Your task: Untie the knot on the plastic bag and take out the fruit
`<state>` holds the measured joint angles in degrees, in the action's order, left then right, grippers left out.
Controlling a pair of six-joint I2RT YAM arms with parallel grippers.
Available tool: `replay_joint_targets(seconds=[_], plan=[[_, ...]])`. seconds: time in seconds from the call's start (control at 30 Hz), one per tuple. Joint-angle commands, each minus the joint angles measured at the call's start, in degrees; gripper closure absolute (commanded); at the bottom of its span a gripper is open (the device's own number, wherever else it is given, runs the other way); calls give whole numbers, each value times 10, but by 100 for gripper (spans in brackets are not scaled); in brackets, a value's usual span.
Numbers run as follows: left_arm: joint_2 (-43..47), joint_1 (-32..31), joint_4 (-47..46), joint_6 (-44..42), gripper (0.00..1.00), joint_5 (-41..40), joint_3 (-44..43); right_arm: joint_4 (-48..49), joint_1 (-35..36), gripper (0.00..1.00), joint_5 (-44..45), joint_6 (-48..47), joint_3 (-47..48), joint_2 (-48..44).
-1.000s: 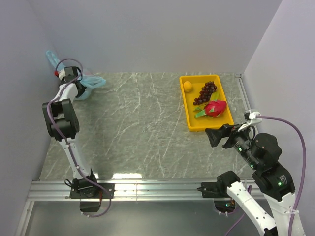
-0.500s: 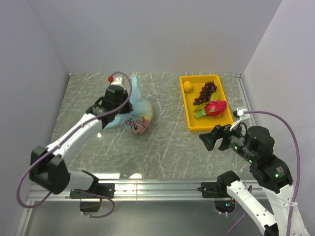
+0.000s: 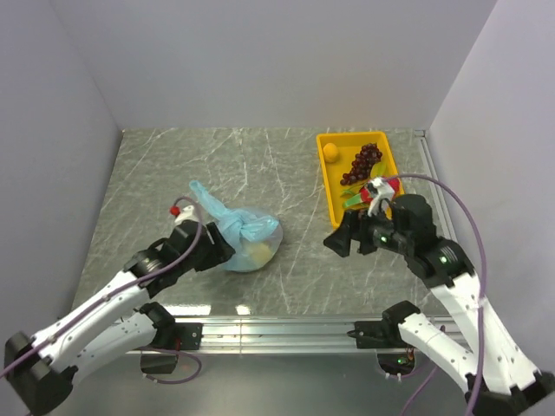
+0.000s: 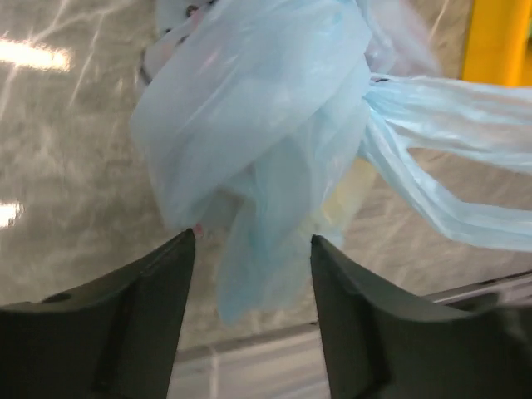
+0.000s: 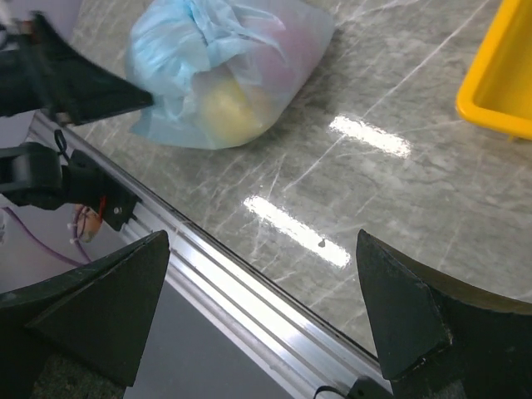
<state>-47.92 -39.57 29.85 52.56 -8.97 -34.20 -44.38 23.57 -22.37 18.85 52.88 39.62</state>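
The light blue plastic bag (image 3: 249,236) lies on the table near the front, left of centre. Its knot (image 3: 245,227) sits on top, with handle loops trailing to the back left. Fruit shows through the plastic: a yellow one (image 5: 226,104) and a pinkish one (image 5: 278,58). My left gripper (image 3: 222,252) is open at the bag's left side. In the left wrist view a fold of the bag (image 4: 258,166) hangs just ahead of the left gripper (image 4: 251,239), untouched by either finger. My right gripper (image 3: 341,239) is open and empty to the right of the bag, seen wide apart in its own right gripper (image 5: 262,241) view.
A yellow tray (image 3: 334,195) at the back right holds a small yellow fruit (image 3: 330,151), dark grapes (image 3: 366,163) and a pink dragon fruit (image 3: 389,185) partly behind my right arm. The metal rail (image 5: 249,283) runs along the table's near edge.
The left arm carried the bag from the far left corner to the front middle, set it down, and its jaws opened. The right arm moved left toward the bag.
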Motion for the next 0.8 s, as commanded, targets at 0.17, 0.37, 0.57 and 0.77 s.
replay_joint_targets(seconds=[0.17,0.37,0.57,0.77], plan=[[51,-1,140,135,23,-88,-140,105,35,0,24,-1,108,192],[-30,30,1,68,25,-44,-127,108,63,5,44,-9,264,367],[-145,109,-69,19,31,15,-114,95,85,11,45,-19,404,531],[-152,114,-108,19,58,52,-69,116,139,11,36,-39,458,650]])
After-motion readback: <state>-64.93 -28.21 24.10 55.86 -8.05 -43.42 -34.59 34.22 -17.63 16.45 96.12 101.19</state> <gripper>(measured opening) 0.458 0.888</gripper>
